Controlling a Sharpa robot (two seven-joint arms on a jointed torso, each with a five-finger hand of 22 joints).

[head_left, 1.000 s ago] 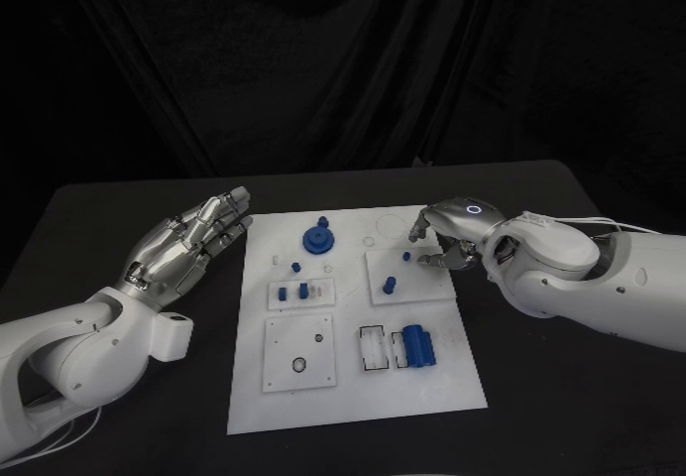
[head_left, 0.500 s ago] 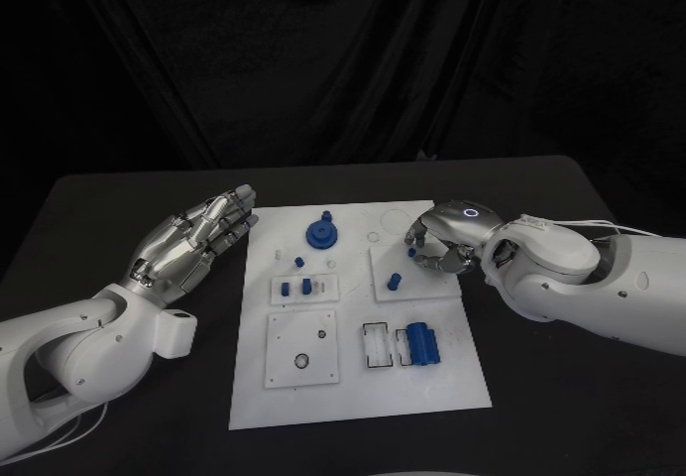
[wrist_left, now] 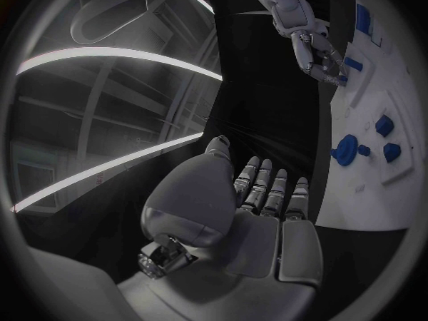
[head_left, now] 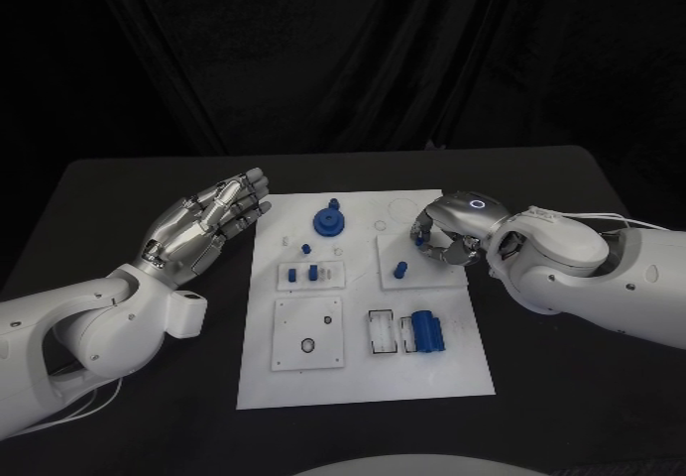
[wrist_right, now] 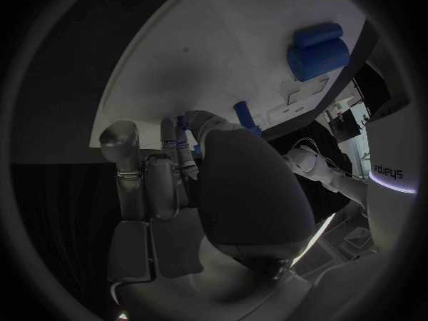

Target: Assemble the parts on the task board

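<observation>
The white task board [head_left: 458, 382] lies in the middle of the table. On it are a blue gear [head_left: 329, 220], small blue pegs [head_left: 300, 274], a slanted blue peg [head_left: 401, 268] and a pair of blue cylinders [head_left: 429, 332]. My right hand [head_left: 443, 238] hovers over the board's upper right plate with its fingers curled in. In the right wrist view its fingertips [wrist_right: 182, 139] pinch a small blue part [wrist_right: 181, 123] just above the board [wrist_right: 223, 43], near the slanted peg [wrist_right: 242, 113]. My left hand [head_left: 214, 223] is held flat and open beside the board's left edge, holding nothing.
A square plate with a dark ring [head_left: 306, 335] sits at the board's lower left, a frame with a white insert [head_left: 384, 332] beside the cylinders. Black table [head_left: 129, 198] surrounds the board. The left wrist view shows the gear [wrist_left: 346, 152] and my right hand [wrist_left: 317, 53].
My right hand's fingers have curled in from spread and closed on the small blue part on the upper right plate. The left hand stays flat and open. The camera has shifted slightly.
</observation>
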